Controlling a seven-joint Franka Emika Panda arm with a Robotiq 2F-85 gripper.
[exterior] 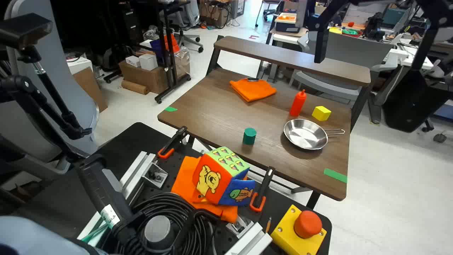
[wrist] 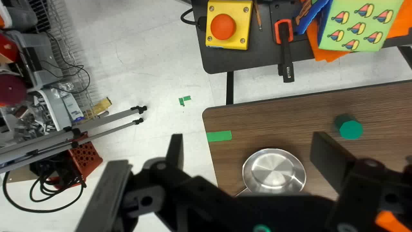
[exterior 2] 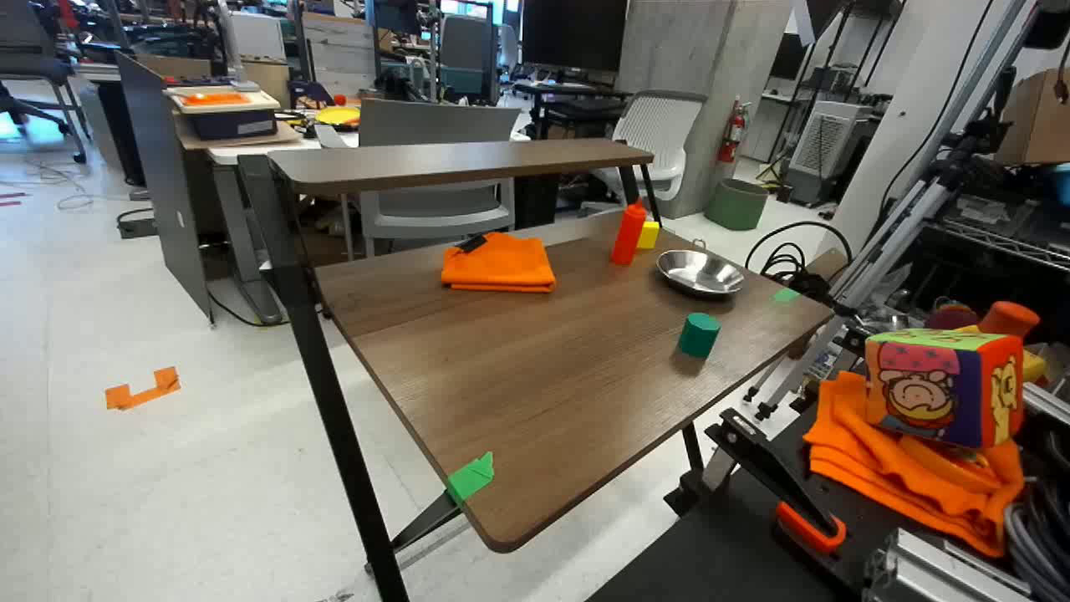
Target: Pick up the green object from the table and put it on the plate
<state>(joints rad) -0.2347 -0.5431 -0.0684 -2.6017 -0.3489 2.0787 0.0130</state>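
Note:
The green object [exterior: 249,136], a dark green stubby cylinder, stands upright on the brown table [exterior: 208,109] near its edge facing the black workbench. It also shows in an exterior view [exterior 2: 699,335] and at the right in the wrist view [wrist: 351,129]. The plate [exterior: 305,135], a round silver dish with a wire handle, rests on the table apart from the green object; it also shows in an exterior view [exterior 2: 700,274] and partly hidden in the wrist view [wrist: 273,170]. My gripper [wrist: 248,137] is open and empty, high above the table; its fingers [exterior: 368,63] show at the top right.
A red bottle [exterior: 298,103] and a yellow block [exterior: 321,113] stand beside the plate. A folded orange cloth [exterior: 253,90] lies farther along the table. A raised shelf [exterior: 290,60] spans the table's far side. A soft toy cube [exterior: 223,177] and clamps [exterior: 262,189] sit on the workbench.

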